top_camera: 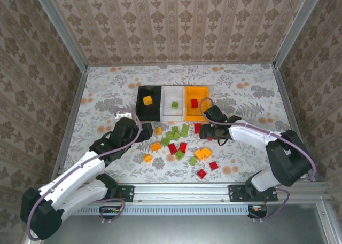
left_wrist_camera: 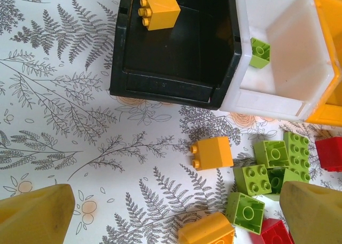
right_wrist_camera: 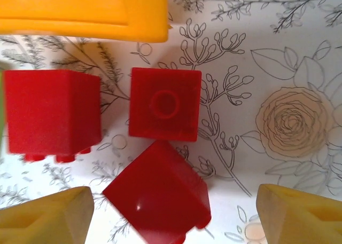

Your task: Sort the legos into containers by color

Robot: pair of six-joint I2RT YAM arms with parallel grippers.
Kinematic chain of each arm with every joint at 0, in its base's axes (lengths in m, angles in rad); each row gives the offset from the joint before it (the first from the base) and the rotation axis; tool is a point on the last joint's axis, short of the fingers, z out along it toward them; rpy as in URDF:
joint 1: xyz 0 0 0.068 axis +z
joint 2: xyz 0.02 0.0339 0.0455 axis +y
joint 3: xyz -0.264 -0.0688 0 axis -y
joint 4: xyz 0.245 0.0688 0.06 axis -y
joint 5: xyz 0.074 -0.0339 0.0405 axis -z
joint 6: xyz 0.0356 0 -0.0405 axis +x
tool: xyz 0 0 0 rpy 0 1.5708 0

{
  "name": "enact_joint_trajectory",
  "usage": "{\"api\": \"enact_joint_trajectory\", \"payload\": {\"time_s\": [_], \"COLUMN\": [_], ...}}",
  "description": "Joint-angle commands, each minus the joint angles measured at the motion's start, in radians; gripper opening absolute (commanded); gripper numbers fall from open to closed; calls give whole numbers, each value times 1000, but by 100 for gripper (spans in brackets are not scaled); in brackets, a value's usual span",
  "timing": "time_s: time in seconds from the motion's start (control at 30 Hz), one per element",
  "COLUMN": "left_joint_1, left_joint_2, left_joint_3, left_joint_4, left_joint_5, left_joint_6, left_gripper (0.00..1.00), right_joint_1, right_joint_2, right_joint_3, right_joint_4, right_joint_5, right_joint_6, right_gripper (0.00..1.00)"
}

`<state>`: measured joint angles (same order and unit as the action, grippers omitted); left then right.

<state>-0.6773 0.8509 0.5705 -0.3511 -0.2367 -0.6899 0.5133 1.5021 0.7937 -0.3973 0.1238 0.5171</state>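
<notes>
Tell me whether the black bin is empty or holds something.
Not empty. One orange-yellow brick lies inside the black bin, tipped on its side with its studs pointing sideways.

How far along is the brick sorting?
Done: one yellow brick in the black bin, one green brick in the white bin, one red brick in the orange bin. In hand: nothing; right jaws open over three red bricks. Left: the loose pile.

Lined up toward 12 o'clock on flower-patterned worktop (top_camera: 107, 89): black bin (top_camera: 155, 111), white bin (top_camera: 172, 93), orange bin (top_camera: 196, 92), touching side by side. Scattered at their 6 o'clock: red, green, orange-yellow legos (top_camera: 184, 130).
</notes>
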Motion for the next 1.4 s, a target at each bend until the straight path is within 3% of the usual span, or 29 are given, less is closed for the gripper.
{"api": "enact_joint_trajectory", "payload": {"time_s": [0.0, 0.3, 0.5, 0.67, 0.83, 0.97, 1.2, 1.37], "left_joint_1": [12, 19, 19, 20, 22, 21, 21, 22], "left_joint_2": [-3, -6, 1, 0, -4, -15, -17, -17], "left_joint_3": [-12, -18, -14, -10, -3, -9, -6, -1], "left_joint_4": [-2, 4, 11, 10, -9, -28, -47, -76], "left_joint_5": [17, 24, 35, 37, 42, 40, 43, 43], "left_joint_6": [-29, -28, -26, -25, -23, -34, -40, -44], "left_gripper": [100, 100, 100, 100, 100, 100, 100, 100], "right_joint_1": [-7, -7, -6, 17, 37, 37, -1, -33], "right_joint_2": [54, 56, -25, -180, -227, -134, 182, 322], "right_joint_3": [30, 0, -37, -36, 93, 234, 524, 628], "right_joint_4": [36, 61, 37, -30, -74, -69, -73, -92], "right_joint_5": [-32, -59, -75, -77, -85, -62, 12, 42], "right_joint_6": [-39, -41, -41, -40, -41, -67, -88, -73], "right_gripper": [77, 53, 37, 34, 34, 34, 36, 41]}}
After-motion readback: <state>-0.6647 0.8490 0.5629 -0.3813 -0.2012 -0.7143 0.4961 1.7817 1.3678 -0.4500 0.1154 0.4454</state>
